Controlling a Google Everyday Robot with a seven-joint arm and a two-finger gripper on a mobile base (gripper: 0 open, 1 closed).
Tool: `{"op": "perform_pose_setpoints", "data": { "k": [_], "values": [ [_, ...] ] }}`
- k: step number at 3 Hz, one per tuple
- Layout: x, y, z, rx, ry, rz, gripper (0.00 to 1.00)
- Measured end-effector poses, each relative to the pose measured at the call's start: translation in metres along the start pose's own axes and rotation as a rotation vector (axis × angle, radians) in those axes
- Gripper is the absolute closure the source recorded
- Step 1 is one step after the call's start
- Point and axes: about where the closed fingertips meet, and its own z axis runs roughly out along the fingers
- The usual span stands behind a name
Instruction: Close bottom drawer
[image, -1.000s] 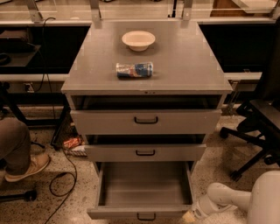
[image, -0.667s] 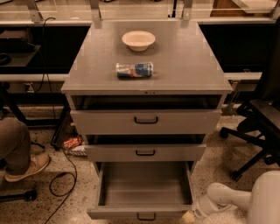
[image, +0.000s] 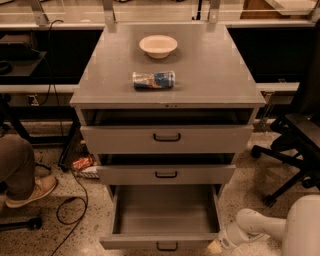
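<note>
One deep grey metal bottom drawer (image: 165, 212) stands pulled far out; the white robot gripper (image: 216, 246) sits just beside its front's right corner, spread impossible to judge.

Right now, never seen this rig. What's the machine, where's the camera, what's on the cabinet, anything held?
There is only one camera. It looks down from above at the front of a grey metal cabinet; where it is mounted is not on record. The machine is the white robot arm coming in at lower right, which belongs to a mobile base with a single arm. Its end effector sits low, beside the front right corner of the deep grey bottom drawer. That drawer is pulled far out, with nothing visible in its tray. Whether the two touch is unclear, and nothing is seen held. On the cabinet top lie a shallow white bowl and, nearer the camera, a blue and white drink can on its side. The top drawer and middle drawer stand slightly open.
</note>
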Motion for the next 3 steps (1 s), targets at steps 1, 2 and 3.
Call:
{"op": "perform_pose_setpoints", "data": {
  "k": [1, 2, 3],
  "values": [
    [-0.006, -0.008, 0.001, 0.028, -0.018, -0.007, 1.0],
    [-0.006, -0.008, 0.001, 0.028, -0.018, -0.007, 1.0],
    [-0.024, -0.026, 0.004, 0.065, -0.068, -0.026, 1.0]
  ]
}}
